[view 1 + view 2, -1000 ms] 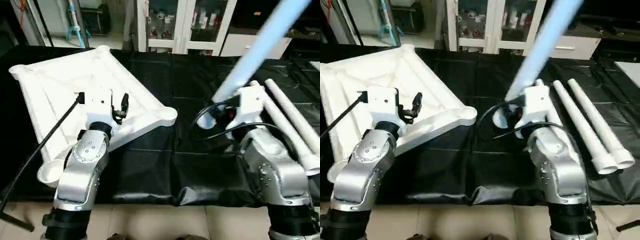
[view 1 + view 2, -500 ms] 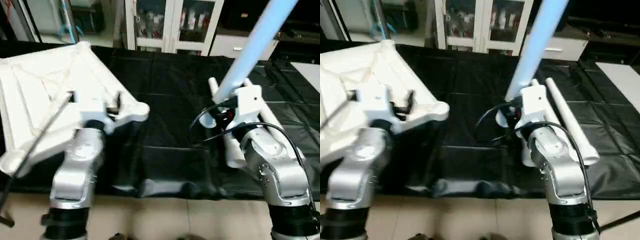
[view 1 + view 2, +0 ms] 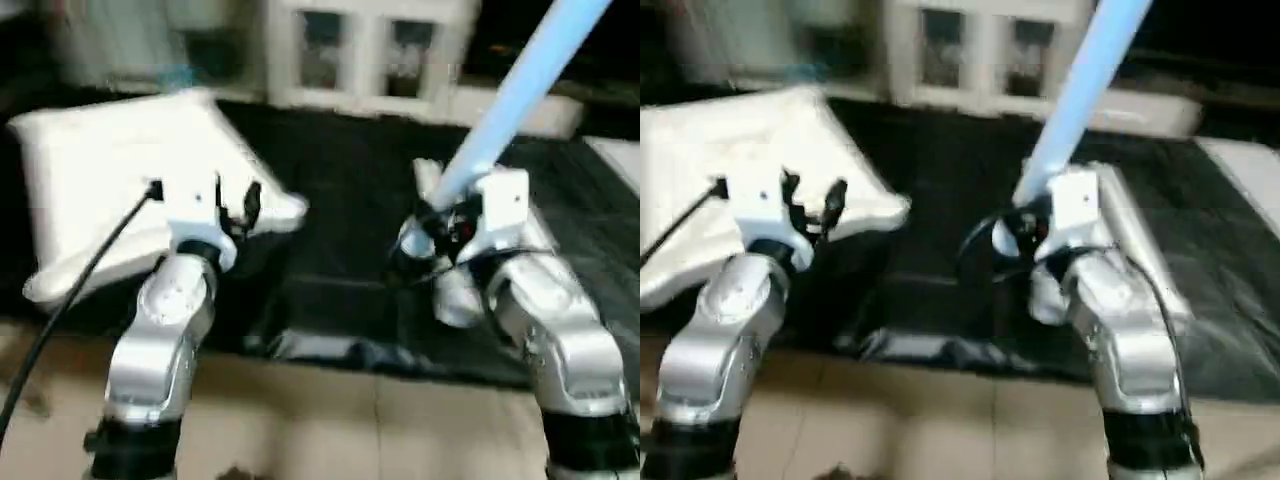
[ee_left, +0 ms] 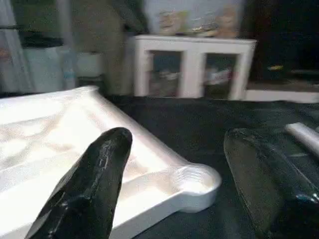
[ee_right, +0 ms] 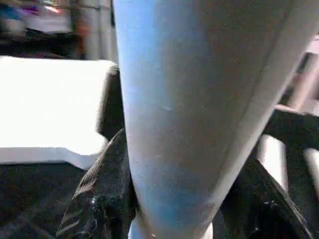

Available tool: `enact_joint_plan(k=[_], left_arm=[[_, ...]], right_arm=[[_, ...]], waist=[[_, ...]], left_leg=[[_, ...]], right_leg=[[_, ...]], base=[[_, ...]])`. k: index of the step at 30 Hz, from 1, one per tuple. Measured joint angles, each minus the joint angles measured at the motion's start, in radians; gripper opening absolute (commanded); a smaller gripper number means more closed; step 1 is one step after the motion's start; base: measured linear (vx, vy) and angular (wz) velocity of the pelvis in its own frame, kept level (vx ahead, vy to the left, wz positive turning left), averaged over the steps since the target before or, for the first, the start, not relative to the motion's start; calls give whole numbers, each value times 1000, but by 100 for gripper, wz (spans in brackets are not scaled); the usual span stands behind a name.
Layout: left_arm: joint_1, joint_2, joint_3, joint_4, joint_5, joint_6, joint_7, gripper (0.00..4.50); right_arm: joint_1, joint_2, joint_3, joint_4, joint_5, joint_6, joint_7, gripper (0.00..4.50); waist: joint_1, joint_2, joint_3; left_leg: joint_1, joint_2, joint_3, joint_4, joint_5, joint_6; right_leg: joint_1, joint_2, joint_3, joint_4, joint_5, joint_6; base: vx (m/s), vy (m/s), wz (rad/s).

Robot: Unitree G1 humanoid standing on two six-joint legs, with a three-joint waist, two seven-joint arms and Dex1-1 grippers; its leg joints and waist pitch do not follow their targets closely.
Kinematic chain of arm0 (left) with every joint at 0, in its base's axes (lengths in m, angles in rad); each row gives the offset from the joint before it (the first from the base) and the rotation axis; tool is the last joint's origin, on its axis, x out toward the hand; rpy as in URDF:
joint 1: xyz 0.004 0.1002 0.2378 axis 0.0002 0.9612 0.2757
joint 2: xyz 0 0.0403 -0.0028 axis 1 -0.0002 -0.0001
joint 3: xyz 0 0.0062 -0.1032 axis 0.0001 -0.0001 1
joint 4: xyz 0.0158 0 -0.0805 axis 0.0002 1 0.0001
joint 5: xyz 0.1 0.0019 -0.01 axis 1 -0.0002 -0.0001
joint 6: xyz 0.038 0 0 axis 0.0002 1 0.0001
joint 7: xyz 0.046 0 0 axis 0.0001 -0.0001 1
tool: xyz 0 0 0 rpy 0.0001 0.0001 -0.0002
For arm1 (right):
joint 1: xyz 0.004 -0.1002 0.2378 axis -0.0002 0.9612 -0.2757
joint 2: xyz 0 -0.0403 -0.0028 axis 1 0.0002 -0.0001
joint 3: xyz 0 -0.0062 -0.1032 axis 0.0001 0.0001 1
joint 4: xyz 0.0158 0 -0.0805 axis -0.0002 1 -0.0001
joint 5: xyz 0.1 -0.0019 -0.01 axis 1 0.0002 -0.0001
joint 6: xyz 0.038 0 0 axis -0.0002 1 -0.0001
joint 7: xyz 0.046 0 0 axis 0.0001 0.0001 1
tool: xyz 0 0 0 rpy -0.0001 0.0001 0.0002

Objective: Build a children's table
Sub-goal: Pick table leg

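Observation:
The children's table lies in parts on the black-covered surface. Its white tabletop (image 3: 110, 165) rests underside up at the left, with a round corner socket (image 4: 192, 178) facing my left gripper. My left gripper (image 3: 235, 203) hovers over the tabletop's near right edge, open, with nothing between its black fingers (image 4: 92, 181). My right gripper (image 3: 432, 225) is shut on the thick end of a leg (image 3: 510, 100), which slants up and to the right. In the right wrist view that leg (image 5: 189, 99) stands between the two fingers (image 5: 99, 199). Another white leg (image 3: 427, 178) lies behind my right arm.
A white glass-door cabinet (image 3: 370, 50) stands behind the work surface. The black cover's front edge (image 3: 330, 350) hangs wrinkled over tan floor (image 3: 330, 420) between my two silver forearms. A black cable (image 3: 70, 295) runs along my left arm.
The whole picture has shifted with the head camera, and more floor shows in front. Both arms have moved. The leg stays in my right gripper.

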Motion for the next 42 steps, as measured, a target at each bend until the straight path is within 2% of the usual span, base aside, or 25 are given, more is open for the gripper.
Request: enact_joint_plan(k=[1,2,4,7,8,9,11,12,13,14,15,17,19,20,21,24,25,26,28,29,31,34,37,39,42], left_arm=[[0,1,-2,0,0,2,-3,344],[-2,8,-3,-2,3,2,-5,344],[12,16,9,-1,9,5,-6,344],[7,27,28,-1,12,12,-6,344],[6,21,23,-1,12,14,-8,344],[3,8,14,-2,11,15,-11,344],[-4,-4,-27,-3,7,17,-23,344],[-4,-4,-31,-3,7,18,-26,344],[-4,0,-28,-4,7,19,-27,344],[1,13,-18,-7,8,19,-27,344],[7,21,-5,-4,10,24,-27,344],[5,27,12,-1,11,31,-27,344],[4,24,10,-1,11,31,-32,344],[3,23,8,-2,11,31,-35,344],[3,19,6,0,12,32,-36,344],[4,-3,-41,1,8,33,-49,344],[4,-2,-41,1,8,33,-52,344],[4,3,-39,-1,8,33,-54,344],[4,14,-28,-1,9,33,-55,344],[8,16,-19,0,9,35,-56,344],[7,25,-5,0,10,35,-57,344],[3,15,-9,0,10,35,-65,344],[1,5,-45,0,8,35,-79,344],[2,13,-36,1,7,35,-79,344],[8,26,-4,1,8,36,-79,344]], right_arm=[[1,2,-2,0,0,-2,0,184],[6,1,5,4,0,-2,10,184],[0,-5,41,7,1,-2,40,184],[0,-4,61,6,4,-2,63,184],[5,-9,54,6,3,-2,62,184],[8,-15,42,9,1,-2,60,184],[12,-20,17,19,-4,-2,50,184],[11,-20,8,23,-5,-2,44,184],[8,-20,4,22,-5,-3,40,184],[4,-7,6,27,-6,-4,35,184],[2,6,29,28,-4,-5,36,184],[4,5,39,29,-4,-5,42,184],[5,-2,35,29,-4,-6,41,184],[7,-5,34,29,-4,-6,42,184],[11,-11,31,30,-5,-7,43,184],[41,-26,-5,36,-7,-6,41,184],[40,-27,-8,34,-7,-6,41,184],[37,-24,-9,33,-7,-8,40,184],[37,-12,5,33,-6,-8,42,184],[37,-6,19,33,-6,-8,42,184],[36,-5,27,32,-5,-8,43,184],[41,-13,13,31,-6,-9,41,184],[44,-16,-9,31,-6,-9,35,184],[43,-2,-6,32,-4,-6,30,184],[37,9,9,29,-2,-4,30,184]], waist=[[7,6,-1],[1,7,0],[-6,0,-1],[-38,-31,-16],[-45,-43,-23],[-43,-42,-23],[-33,-32,-25],[-19,-22,-28],[-12,-1,-36],[-13,7,-37],[-21,4,-38],[-20,1,-39],[-18,-11,-40],[-17,-36,-39],[-17,-52,-37],[2,-39,-32],[3,-27,-30],[2,-7,-30],[-17,-2,-29],[-25,0,-26],[-42,0,-26],[-51,-6,-30],[-45,-2,-33],[-50,-1,-31],[-39,-11,-31]], left_leg=[[18,2,2,-4,-5,-19],[35,9,24,-32,-7,-31],[43,7,32,-54,-2,-23],[47,-23,32,-54,-9,-7],[43,-34,40,-50,-16,0],[40,-37,43,-45,-27,27],[-2,-32,22,19,-37,71],[-30,-26,13,25,-32,62],[-49,-8,6,-23,-7,51],[-46,1,-5,-14,13,5],[-41,-6,-7,-17,7,14],[-33,-17,-7,-20,0,23],[-22,-34,7,-30,-1,25],[-12,-54,26,-36,-4,23],[-13,-65,32,-33,-9,27],[-10,-55,14,4,-29,68],[-11,-47,10,1,-26,61],[-9,-24,8,-17,-7,13],[2,-21,11,-24,-10,-5],[11,-23,13,-33,-11,-4],[23,-29,14,-35,-14,7],[18,-36,24,-43,-15,13],[8,-31,23,-42,-21,21],[22,-31,27,-49,-23,16],[73,-26,93,-61,-43,-12]], right_leg=[[5,4,-1,-4,0,1],[9,16,15,-26,-1,-6],[8,27,28,-29,-11,-76],[-46,14,30,-2,15,-57],[-39,11,50,-5,26,-6],[-37,16,61,-10,21,-7],[-22,30,69,-36,21,-8],[-8,43,69,-48,21,-8],[-2,59,53,-53,18,-10],[-11,65,38,-31,2,-21],[-23,58,25,2,-4,-49],[-87,48,23,81,-2,-22],[-134,36,31,68,20,18],[-141,22,44,-5,44,3],[-138,16,58,2,91,-7],[-98,29,57,-23,82,-21],[-85,34,49,-30,84,-25],[-70,48,38,-38,84,-25],[-61,45,30,-53,84,-34],[-60,44,27,-55,74,-77],[-54,39,25,-46,70,-99],[-37,26,30,-61,69,-41],[-38,30,25,-75,71,-27],[-52,30,26,-68,60,-49],[-78,8,28,-5,36,-87]], base=[[69,54,30],[69,54,30],[55,28,18],[119,14,5],[145,-25,15],[167,-11,14],[119,17,4],[131,22,4],[156,52,1],[95,36,-4],[111,39,4],[131,28,8],[38,10,2],[0,0,0],[47,-62,7],[34,-41,7],[0,0,0],[0,0,0],[78,78,4],[89,83,7],[73,53,7],[23,13,1],[47,3,2],[100,6,-1],[94,-17,-40]])
